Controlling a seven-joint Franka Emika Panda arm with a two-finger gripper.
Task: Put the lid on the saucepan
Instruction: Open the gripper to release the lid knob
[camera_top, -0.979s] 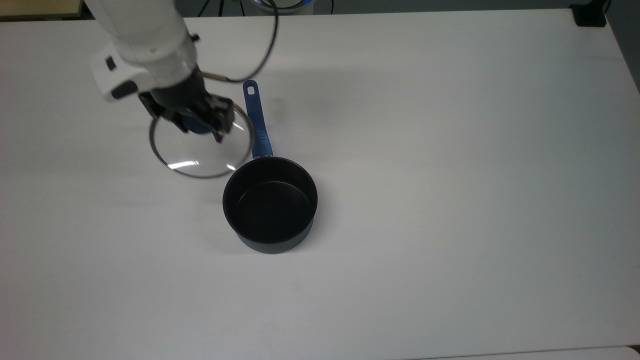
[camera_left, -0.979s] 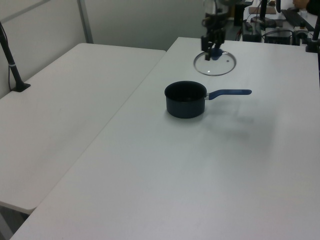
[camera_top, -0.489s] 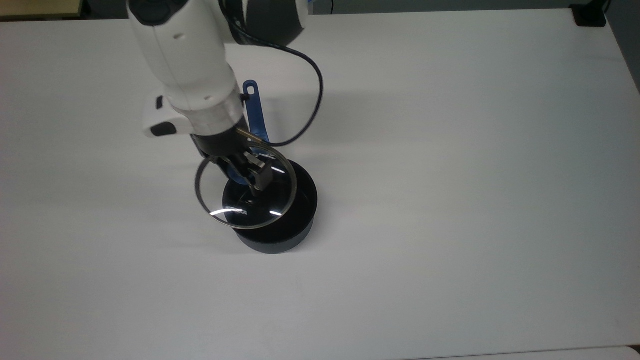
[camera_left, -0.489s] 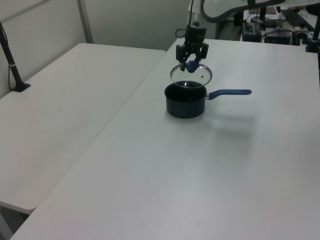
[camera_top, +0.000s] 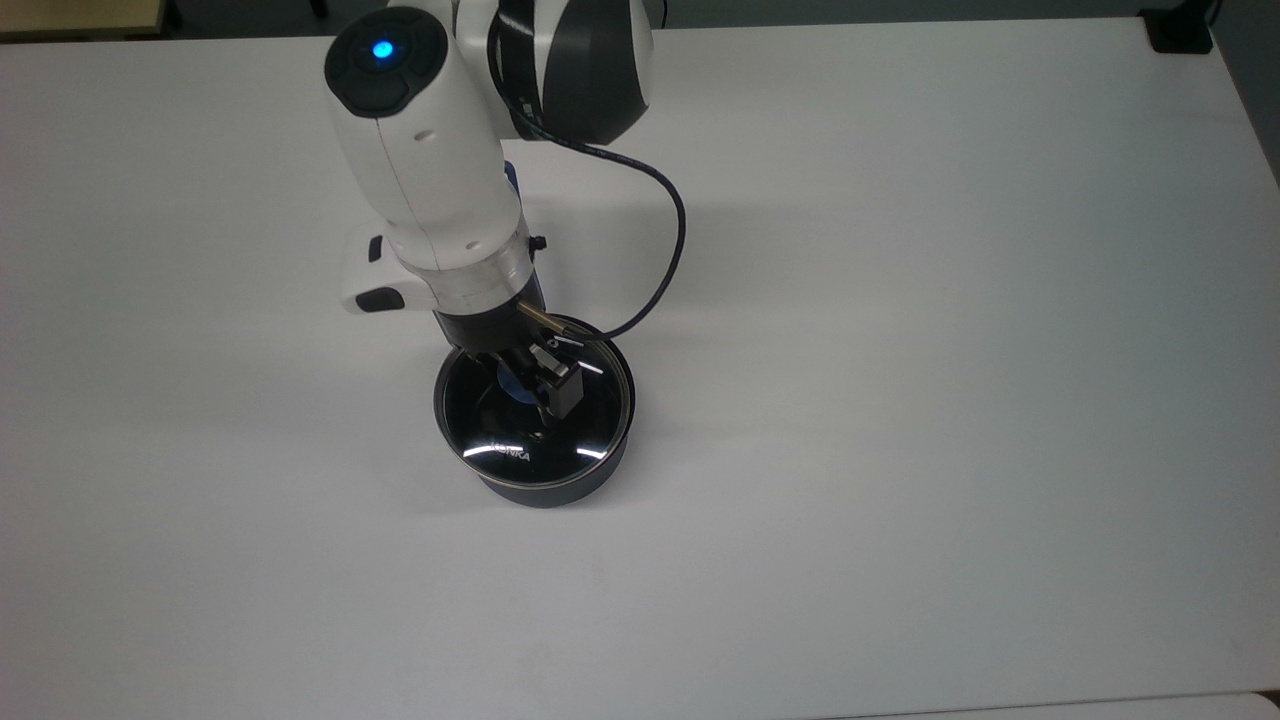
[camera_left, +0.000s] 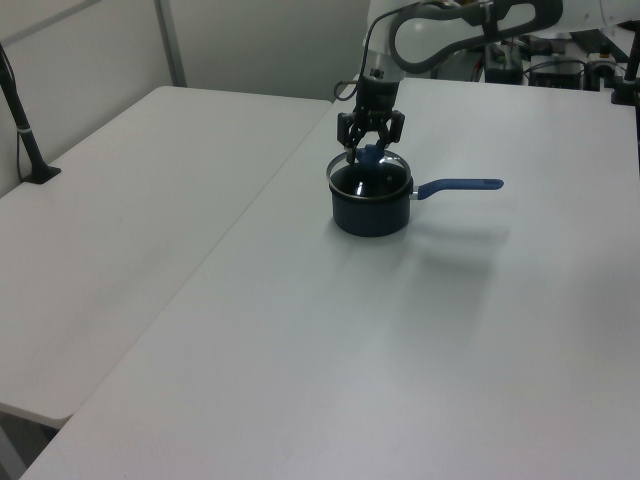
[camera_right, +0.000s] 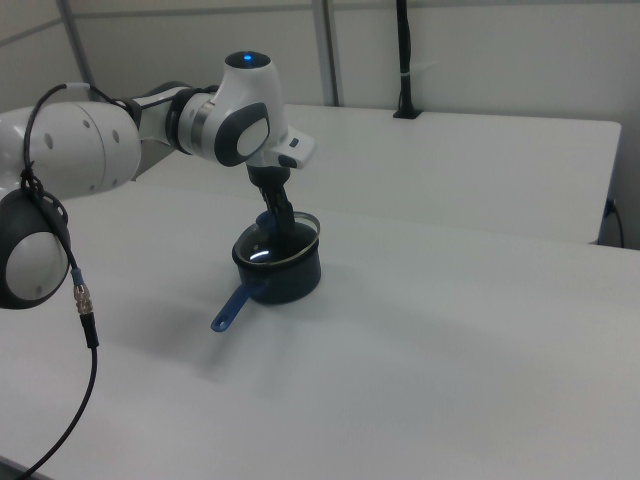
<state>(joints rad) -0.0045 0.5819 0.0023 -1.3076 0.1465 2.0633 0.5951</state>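
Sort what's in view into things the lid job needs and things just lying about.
Job:
round clear glass lid with blue knob
small dark saucepan with long blue handle
gripper, shut on the knob

Lying about:
black pole on the far table

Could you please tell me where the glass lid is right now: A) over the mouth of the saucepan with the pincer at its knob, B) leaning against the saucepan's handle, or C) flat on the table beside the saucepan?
A: the lid covers the saucepan mouth, with the pincer closed on its blue knob.
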